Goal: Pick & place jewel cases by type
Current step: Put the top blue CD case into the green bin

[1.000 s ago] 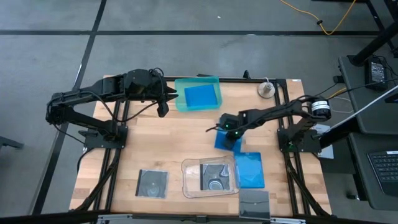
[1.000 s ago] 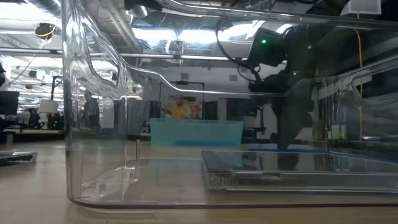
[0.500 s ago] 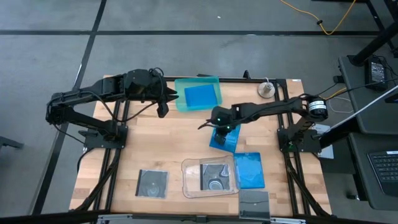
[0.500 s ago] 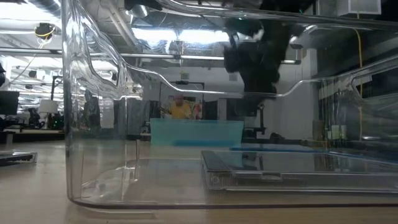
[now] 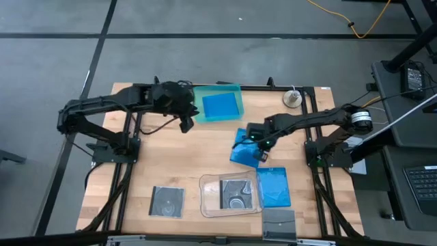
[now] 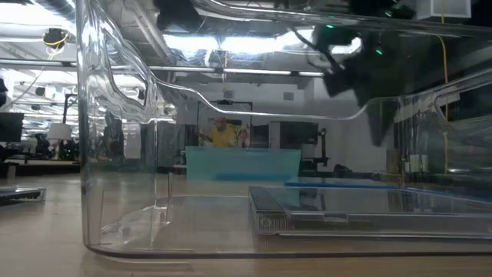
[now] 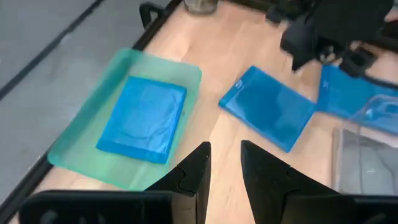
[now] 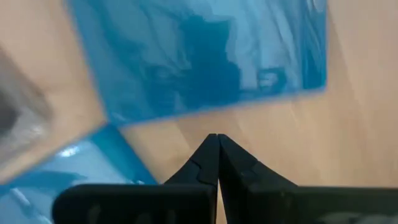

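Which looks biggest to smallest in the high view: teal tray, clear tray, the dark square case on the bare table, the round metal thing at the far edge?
1. Clear tray and teal tray: look about alike, not ranked.
2. Dark square case.
3. Round metal thing.

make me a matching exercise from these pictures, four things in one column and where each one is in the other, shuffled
Things:
1. blue case
2. square disc case
3. second square disc case
4. right hand

Places:
A. bare on the wood, beside the clear tray
B. inside the teal tray
C. shut, over the tilted blue case mid-table
D. inside the clear tray

Pairs: 1-B, 2-D, 3-A, 4-C
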You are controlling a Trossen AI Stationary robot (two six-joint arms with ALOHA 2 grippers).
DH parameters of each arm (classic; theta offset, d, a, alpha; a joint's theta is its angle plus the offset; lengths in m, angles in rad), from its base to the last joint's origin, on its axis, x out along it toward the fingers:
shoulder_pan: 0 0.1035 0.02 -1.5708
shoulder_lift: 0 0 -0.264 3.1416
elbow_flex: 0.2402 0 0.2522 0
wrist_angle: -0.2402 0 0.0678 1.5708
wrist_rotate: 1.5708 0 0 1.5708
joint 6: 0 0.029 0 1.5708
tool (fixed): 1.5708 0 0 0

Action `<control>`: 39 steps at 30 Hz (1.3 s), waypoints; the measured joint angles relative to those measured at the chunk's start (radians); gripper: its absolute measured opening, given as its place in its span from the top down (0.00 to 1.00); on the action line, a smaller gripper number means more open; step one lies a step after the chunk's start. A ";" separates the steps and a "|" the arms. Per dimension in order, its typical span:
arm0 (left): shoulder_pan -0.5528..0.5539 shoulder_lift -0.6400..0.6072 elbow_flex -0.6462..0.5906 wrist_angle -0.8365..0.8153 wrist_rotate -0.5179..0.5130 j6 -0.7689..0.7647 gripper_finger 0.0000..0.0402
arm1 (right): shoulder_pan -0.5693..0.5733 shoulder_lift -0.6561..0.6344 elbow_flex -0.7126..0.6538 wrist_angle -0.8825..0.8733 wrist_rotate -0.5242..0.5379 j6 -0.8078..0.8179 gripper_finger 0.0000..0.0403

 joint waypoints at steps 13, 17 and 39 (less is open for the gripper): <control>0.001 0.288 -0.001 0.056 0.226 -0.025 0.80 | -0.018 -0.032 -0.293 0.277 -0.095 0.033 0.98; 0.004 0.346 -0.001 0.115 0.279 -0.063 0.80 | -0.018 -0.035 -0.330 0.335 -0.108 0.030 0.98; 0.025 0.583 0.000 0.283 0.443 -0.206 0.53 | -0.056 -0.033 -0.351 0.378 -0.127 -0.107 0.98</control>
